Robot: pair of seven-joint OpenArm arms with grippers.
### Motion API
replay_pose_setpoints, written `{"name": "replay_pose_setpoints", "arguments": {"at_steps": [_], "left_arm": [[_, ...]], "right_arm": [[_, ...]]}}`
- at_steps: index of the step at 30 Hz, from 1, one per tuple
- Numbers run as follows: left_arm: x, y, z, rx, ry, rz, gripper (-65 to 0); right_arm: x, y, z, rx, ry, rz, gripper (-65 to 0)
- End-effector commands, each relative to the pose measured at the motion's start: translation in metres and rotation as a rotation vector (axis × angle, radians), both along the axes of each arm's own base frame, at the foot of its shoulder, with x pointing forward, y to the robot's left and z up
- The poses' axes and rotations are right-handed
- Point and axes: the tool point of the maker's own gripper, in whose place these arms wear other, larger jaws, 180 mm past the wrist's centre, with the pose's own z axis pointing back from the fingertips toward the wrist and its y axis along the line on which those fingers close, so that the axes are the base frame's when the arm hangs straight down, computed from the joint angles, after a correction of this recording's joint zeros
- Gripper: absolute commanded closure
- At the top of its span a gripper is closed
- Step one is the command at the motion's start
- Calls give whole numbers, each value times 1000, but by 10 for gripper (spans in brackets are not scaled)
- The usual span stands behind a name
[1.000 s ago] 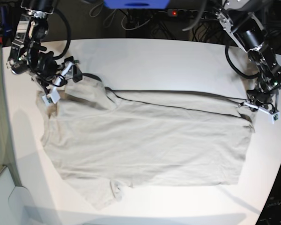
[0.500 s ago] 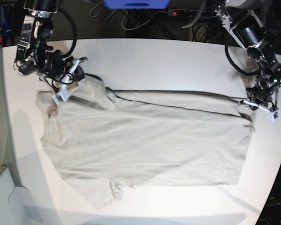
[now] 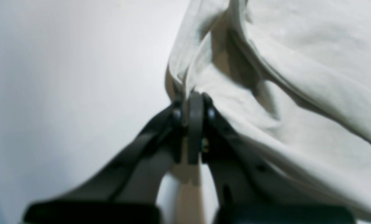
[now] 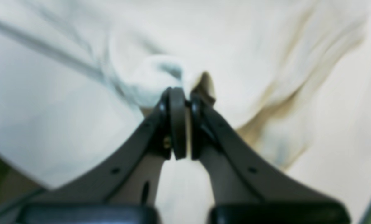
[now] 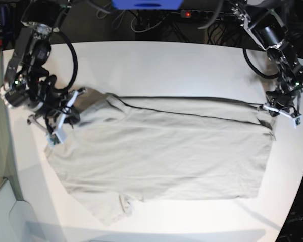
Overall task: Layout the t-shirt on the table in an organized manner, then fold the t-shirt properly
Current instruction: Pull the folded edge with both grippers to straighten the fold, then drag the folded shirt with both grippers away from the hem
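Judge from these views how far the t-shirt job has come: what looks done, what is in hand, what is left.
Done: the t-shirt lies mostly spread on the table, its far long edge already turned over.
In hand: the left pincer is shut on the far hem corner, and the right pincer is shut on bunched cloth at the shoulder end.
Left: the near sleeve sticks out, and no second fold shows yet.

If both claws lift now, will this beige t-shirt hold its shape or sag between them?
The light beige-grey cotton t-shirt will probably sag: it already bunches into soft folds at the left claw and right claw. It looks thin and light. On the smooth white table it would likely slide easily.
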Motion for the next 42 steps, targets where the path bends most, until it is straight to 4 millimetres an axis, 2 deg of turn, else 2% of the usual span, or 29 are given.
{"name": "replay_pose_setpoints", "arguments": {"at_steps": [1,6,9,14,17,21,23,28,31,33,37,42], "left_arm": [[-11,5,-7,18,68,-5,-3],[-18,6,-11,20,83,-5,-3],[-19,6,-11,22,86,-6,-3],[-19,6,-11,23,86,-7,-3],[-19,7,-11,24,86,-7,-3],[-19,7,-11,24,86,-7,-3],[-19,7,-11,24,86,-7,-3],[-19,7,-11,24,86,-7,-3],[-18,7,-11,25,87,-9,-3],[-18,7,-11,25,87,-9,-3],[-18,7,-11,25,87,-9,-3],[-18,7,-11,25,87,-9,-3]], "right_arm": [[17,0,20,2,-72,10,0],[64,-4,41,25,-103,3,0],[86,-3,44,63,-95,0,0],[114,-1,48,113,-73,0,-2],[120,1,42,135,-43,1,-4],[120,4,29,168,-15,-3,-14],[117,5,18,180,11,-6,-65],[104,-4,1,166,57,-18,-301],[95,-24,-7,133,78,-44,-417],[87,-36,-14,117,97,-61,-427],[61,-76,-33,93,144,-146,-427],[26,-108,-55,80,203,-227,-427]]}}
